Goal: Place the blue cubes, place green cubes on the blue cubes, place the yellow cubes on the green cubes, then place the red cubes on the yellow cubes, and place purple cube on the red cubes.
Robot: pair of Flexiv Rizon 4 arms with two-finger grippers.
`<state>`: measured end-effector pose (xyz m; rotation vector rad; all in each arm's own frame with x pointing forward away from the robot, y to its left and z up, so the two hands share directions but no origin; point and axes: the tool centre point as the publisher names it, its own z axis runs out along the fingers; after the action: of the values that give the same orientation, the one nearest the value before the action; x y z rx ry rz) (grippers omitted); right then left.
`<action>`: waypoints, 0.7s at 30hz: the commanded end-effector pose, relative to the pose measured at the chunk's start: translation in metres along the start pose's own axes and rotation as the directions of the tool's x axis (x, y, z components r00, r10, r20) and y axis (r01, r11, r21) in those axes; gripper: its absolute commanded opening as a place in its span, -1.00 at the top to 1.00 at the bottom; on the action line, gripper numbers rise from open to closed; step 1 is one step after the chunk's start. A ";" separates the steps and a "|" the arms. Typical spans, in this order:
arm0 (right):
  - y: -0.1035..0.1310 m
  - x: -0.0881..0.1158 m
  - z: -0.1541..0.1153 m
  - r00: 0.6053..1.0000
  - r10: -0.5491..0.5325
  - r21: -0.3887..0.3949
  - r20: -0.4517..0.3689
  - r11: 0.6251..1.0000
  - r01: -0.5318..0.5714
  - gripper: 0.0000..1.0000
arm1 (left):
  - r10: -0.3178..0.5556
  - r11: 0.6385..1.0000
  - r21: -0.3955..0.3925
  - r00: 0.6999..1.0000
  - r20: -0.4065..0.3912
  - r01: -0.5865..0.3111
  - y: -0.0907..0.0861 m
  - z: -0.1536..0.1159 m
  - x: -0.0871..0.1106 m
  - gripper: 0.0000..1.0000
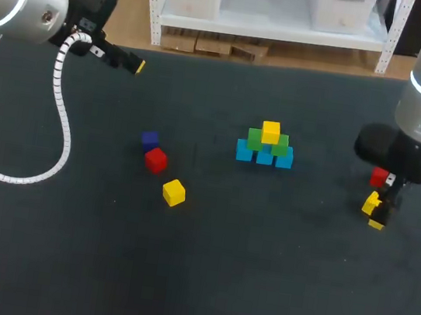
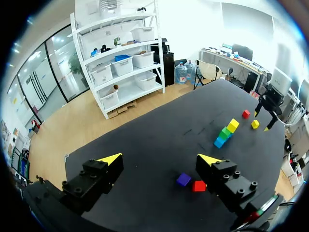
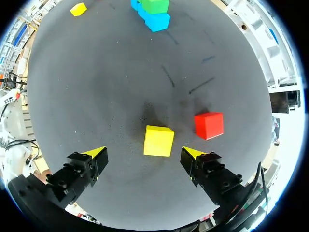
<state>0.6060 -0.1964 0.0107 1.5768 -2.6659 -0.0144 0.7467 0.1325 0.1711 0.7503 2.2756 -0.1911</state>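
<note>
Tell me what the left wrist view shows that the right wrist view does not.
Only the left wrist view: the left gripper, open, the purple cube with one red cube beside it, and the stack's top yellow cube. Only the right wrist view: a loose yellow cube past the stack. Both: the stack of blue and green cubes, the open right gripper, the yellow cube at its fingertips, and another red cube nearby.
</note>
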 end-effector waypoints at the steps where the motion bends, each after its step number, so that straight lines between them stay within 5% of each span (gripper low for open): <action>1: -0.004 -0.003 0.009 1.000 0.003 -0.012 0.001 1.000 -0.003 -1.00 | 0.002 1.000 0.006 1.000 0.003 -0.002 0.001 0.000 0.001 -1.00; 10: -0.007 -0.009 0.014 1.000 0.002 -0.021 0.011 1.000 -0.002 -1.00 | 0.002 1.000 0.006 1.000 0.003 -0.002 0.001 0.000 0.001 -1.00; 11: -0.007 -0.009 0.014 1.000 0.003 -0.021 0.012 1.000 -0.003 -0.88 | 0.002 1.000 0.006 1.000 0.003 -0.002 0.001 0.000 0.001 -1.00; 13: -0.007 -0.009 0.014 1.000 0.003 -0.021 0.014 1.000 -0.003 0.00 | 0.002 1.000 0.006 1.000 0.003 -0.002 0.001 0.000 0.001 -1.00; 16: -0.008 -0.009 0.015 1.000 0.001 -0.019 0.015 1.000 0.000 0.86 | 0.002 1.000 0.006 1.000 0.003 -0.002 0.001 0.000 0.001 -1.00; 17: -0.008 -0.009 0.015 1.000 -0.004 -0.018 0.013 1.000 0.004 1.00 | 0.002 1.000 0.006 1.000 0.003 -0.002 0.001 0.000 0.001 -1.00; 21: -0.007 -0.010 0.015 1.000 -0.016 -0.020 0.013 1.000 0.016 1.00 | 0.002 1.000 0.006 1.000 0.003 -0.002 0.001 0.000 0.001 -1.00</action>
<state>0.6159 -0.1916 -0.0050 1.5940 -2.6571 -0.0467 0.7467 0.1325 0.1711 0.7503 2.2756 -0.1911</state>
